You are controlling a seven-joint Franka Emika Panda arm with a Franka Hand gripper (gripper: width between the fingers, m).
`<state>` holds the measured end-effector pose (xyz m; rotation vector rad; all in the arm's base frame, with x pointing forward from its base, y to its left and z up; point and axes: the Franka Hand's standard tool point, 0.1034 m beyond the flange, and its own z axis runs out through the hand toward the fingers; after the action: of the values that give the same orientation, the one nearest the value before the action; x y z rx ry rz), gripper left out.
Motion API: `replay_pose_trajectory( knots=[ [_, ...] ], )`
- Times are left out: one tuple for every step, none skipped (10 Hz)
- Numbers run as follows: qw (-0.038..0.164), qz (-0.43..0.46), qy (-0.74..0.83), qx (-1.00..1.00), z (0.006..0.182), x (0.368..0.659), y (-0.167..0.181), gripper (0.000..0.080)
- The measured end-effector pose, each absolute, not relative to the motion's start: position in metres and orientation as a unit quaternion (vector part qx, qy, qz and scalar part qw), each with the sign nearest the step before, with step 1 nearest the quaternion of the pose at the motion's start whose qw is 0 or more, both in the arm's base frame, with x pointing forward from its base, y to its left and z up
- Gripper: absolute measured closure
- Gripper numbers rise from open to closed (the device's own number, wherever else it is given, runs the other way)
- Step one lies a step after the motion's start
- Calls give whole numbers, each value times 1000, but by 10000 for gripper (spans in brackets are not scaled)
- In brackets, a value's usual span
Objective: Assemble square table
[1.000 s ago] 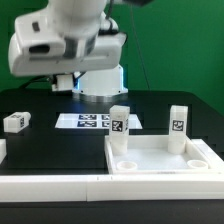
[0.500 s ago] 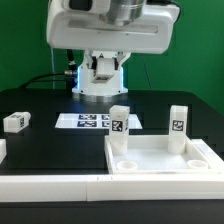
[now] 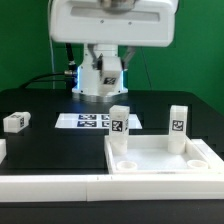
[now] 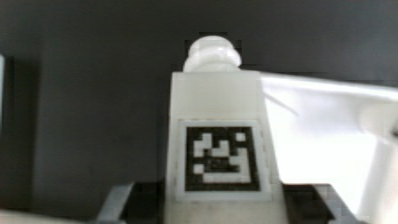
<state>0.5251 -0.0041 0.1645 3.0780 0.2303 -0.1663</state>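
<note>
Exterior view, left to right: loose leg (image 3: 15, 121) on its side on the black table, well apart from the rest; marker board (image 3: 88, 121) flat at mid-table; square panel (image 3: 160, 168) toward the exterior view's right, rim up. Two legs stand upright in the panel's far corners, left standing leg (image 3: 118, 124) and right standing leg (image 3: 178, 120). Near-corner sockets, left socket (image 3: 126, 161) and right socket (image 3: 197, 160), look vacant. Arm (image 3: 110, 20) fills the top of this view; its fingertips are in view there.

Wrist view: held leg (image 4: 217, 110), tag facing the camera, threaded peg (image 4: 214, 50) pointing away from the wrist. Its base sits between the dark fingers (image 4: 134, 203); gripper (image 4: 217, 203) looks pinched on it.

Judgement: third leg in hand, being carried high toward the panel. Next move calls for the peg set plumb over a vacant socket, a straight descent, then a twist to seat it, keeping clear of the standing legs
</note>
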Motion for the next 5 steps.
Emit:
replay_pose_trajectory(
  knots=[
    [25,-32,59,997,170,540,21,509],
    [25,4,41,999,179,561,41,509],
    [24,35,26,999,187,581,57,509],
    [23,51,28,998,191,589,64,509],
    [20,93,30,995,191,595,64,509]
  ],
)
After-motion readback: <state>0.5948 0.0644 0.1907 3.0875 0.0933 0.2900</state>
